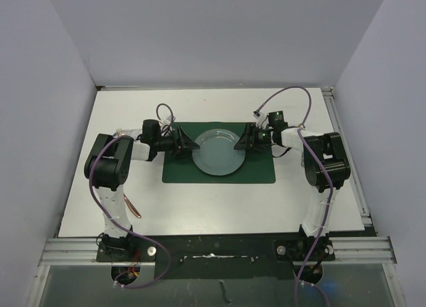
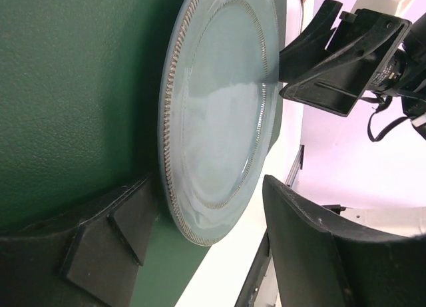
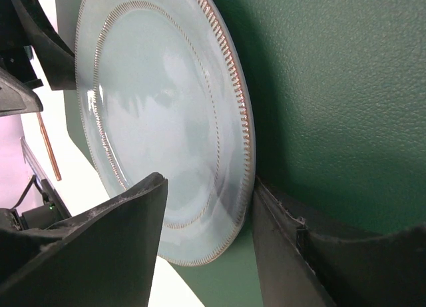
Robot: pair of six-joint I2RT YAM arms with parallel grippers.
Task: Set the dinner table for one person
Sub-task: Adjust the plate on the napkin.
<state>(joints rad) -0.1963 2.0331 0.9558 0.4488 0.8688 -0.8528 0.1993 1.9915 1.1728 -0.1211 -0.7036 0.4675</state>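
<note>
At the middle of the dinner table [image 1: 219, 207], a pale blue plate [image 1: 218, 152] is lying flat on a dark green placemat [image 1: 256, 174], roughly centred on it and sitting slightly toward the mat's far edge. That placing suits a single setting: the mat is marking the seat and the plate is taking its centre.

The left gripper [image 1: 192, 146] is reaching in low from the plate's left, and the right gripper [image 1: 241, 142] is mirroring it from the right. Each claw is straddling the beaded rim, one finger over the plate's face and the other down at the mat. Both are standing spread rather than pinching. In the left wrist view a clear gap is showing between the upper finger [image 2: 313, 247] and the plate. In the right wrist view the outer finger [image 3: 293, 254] is sitting just beside the rim. The plate appears to be resting on its own weight.

Judging by this, the plate step looks finished and each arm is needing to back straight outward, since lifting would risk a lower finger catching the rim. Bare mat is lying open either side of the plate for cutlery. A thin copper-coloured piece [image 1: 135, 207], too small to identify, is lying on the white top near the left arm, well apart from the mat.
</note>
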